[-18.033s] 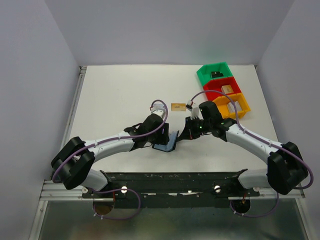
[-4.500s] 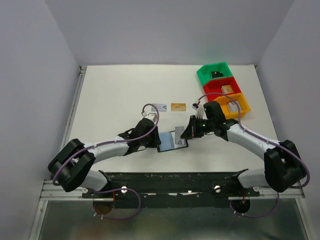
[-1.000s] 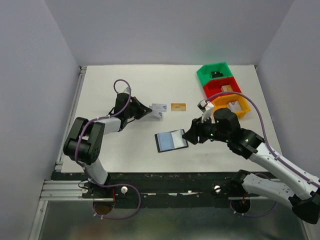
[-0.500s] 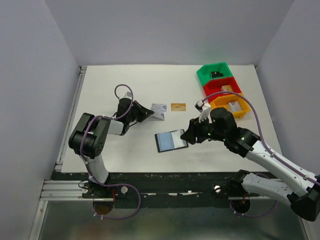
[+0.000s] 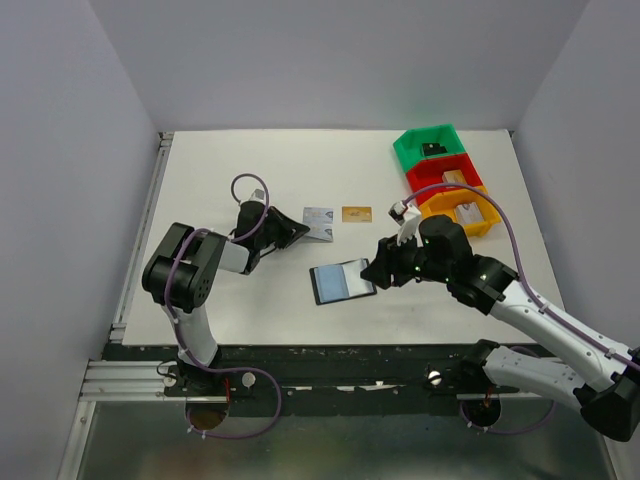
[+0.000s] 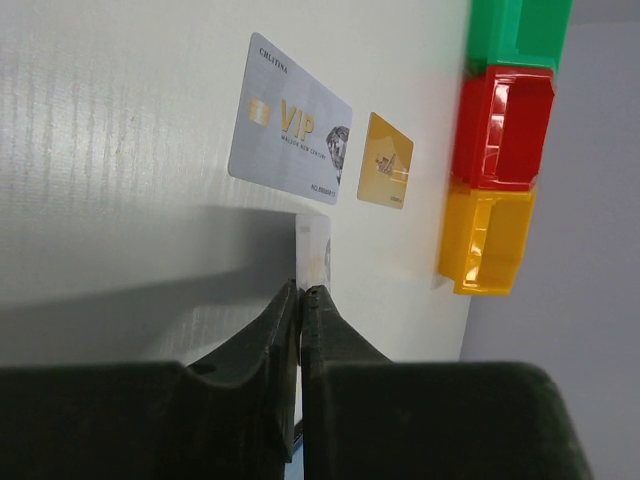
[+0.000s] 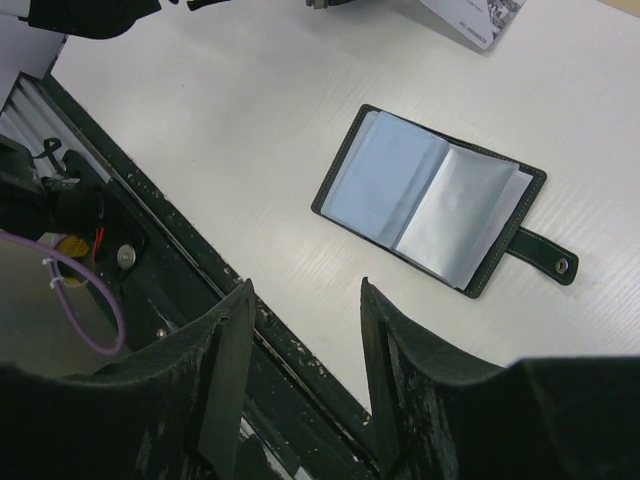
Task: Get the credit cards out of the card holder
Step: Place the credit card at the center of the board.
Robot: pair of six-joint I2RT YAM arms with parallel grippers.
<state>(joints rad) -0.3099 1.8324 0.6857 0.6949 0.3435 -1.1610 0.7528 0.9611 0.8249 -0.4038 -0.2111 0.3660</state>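
Card holder [image 5: 342,281]: lies open and flat on the tabletop [image 5: 220,170], near centre, pockets up so you can reach them; no card shows in the pockets. Right pincer [image 7: 305,345]: jaws wide, empty, hovering by the holder's right edge, likely ready to steady it. Left pincer [image 6: 302,290]: jaws almost together on a thin pale card [image 6: 314,250], held edge-on and low beside the silver card [image 6: 290,135] and gold card [image 6: 385,162], your removed stock laid flat farther back.
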